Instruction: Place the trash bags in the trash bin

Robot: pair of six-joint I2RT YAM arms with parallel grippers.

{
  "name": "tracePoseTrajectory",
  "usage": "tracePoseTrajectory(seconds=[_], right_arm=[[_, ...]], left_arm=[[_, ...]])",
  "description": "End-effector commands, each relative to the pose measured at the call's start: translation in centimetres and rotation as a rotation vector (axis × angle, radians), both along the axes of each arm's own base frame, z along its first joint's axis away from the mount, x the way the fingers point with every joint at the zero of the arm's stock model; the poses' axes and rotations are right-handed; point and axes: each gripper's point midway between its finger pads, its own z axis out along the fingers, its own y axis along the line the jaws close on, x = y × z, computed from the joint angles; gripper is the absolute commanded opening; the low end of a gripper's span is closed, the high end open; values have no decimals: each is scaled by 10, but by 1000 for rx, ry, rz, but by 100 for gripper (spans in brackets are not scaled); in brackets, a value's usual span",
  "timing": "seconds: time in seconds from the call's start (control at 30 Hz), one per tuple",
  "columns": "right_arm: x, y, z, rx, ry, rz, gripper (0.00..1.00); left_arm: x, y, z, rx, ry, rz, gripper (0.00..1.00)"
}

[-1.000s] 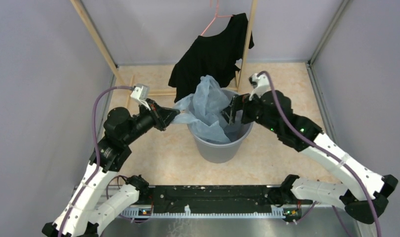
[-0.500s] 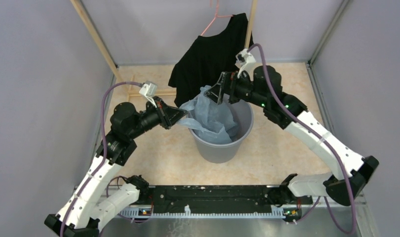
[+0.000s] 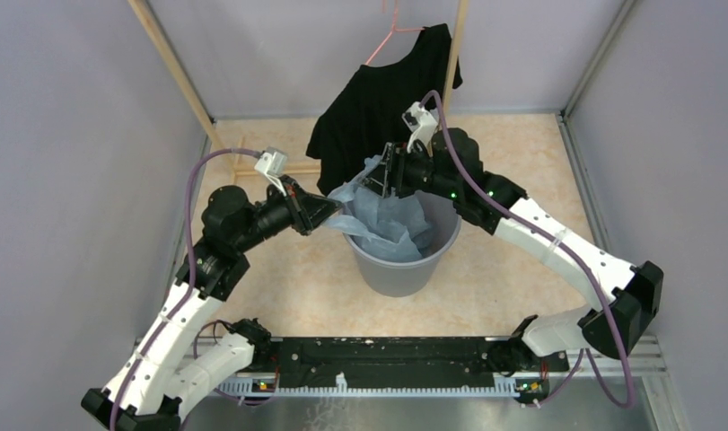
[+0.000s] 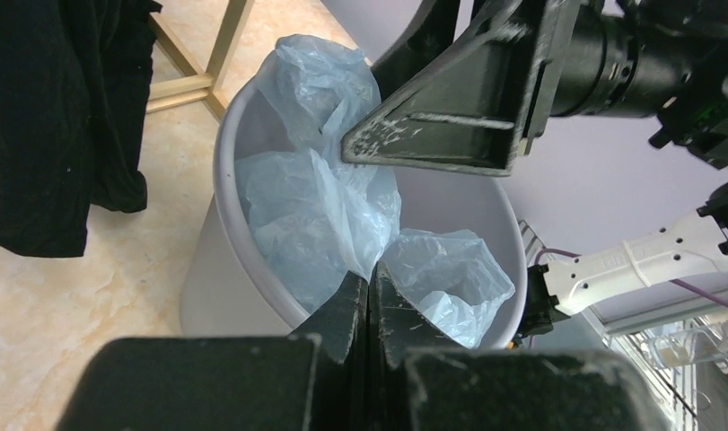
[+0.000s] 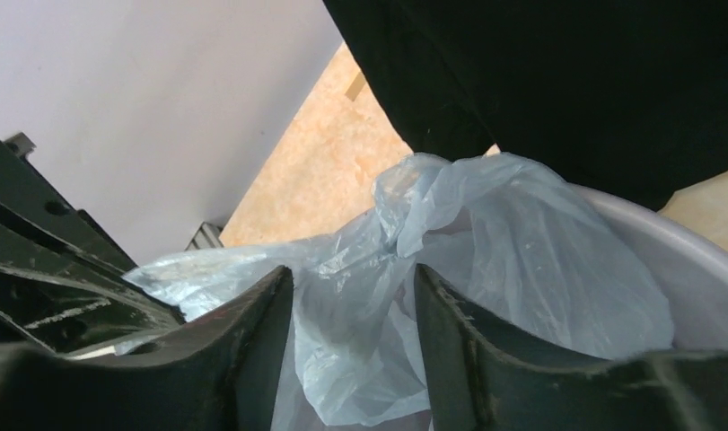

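Pretty tight at the trash bin (image 3: 403, 274): trash bag (image 3: 391, 220) heaped left and back, left gripper (image 3: 336, 208) and right gripper (image 3: 383, 176) at that rim, black shirt (image 3: 378, 99) just behind, only the near-right side is open.

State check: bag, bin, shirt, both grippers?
trash bag: crumpled, mostly inside the bin, some film above the rim
trash bin: upright, open-topped
left gripper: shut on the trash bag by the bin's rim
right gripper: open, bag film between its fingers
black shirt: hanging on the pink hanger
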Motion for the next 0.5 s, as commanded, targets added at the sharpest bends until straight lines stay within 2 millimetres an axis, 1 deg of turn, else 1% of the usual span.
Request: tracePoseTrajectory(seconds=[0.0,0.1,0.17,0.2,0.27,0.3,0.37,0.47], right_arm=[[-7,5,15,103,-42,14,43],[-9,-12,27,102,-87,-34,15],[-18,-28,40,88,-121,-50,4],[-26,-39,50,92,-145,-57,0],[-43,-61,56,80,-169,-64,0],[-51,-71,54,66,-171,-72,0],[-65,-97,44,23,-169,-107,0],[-81,-135,25,-43,-143,-187,0]], left_arm=[[3,7,8,-3,-30,47,0],[5,17,5,32,-19,101,0],[8,26,1,60,2,155,0],[11,32,-2,76,13,198,0],[10,41,-13,122,48,237,0],[9,45,-18,147,54,246,0],[4,52,-27,185,76,260,0],[-6,57,-39,209,100,258,0]])
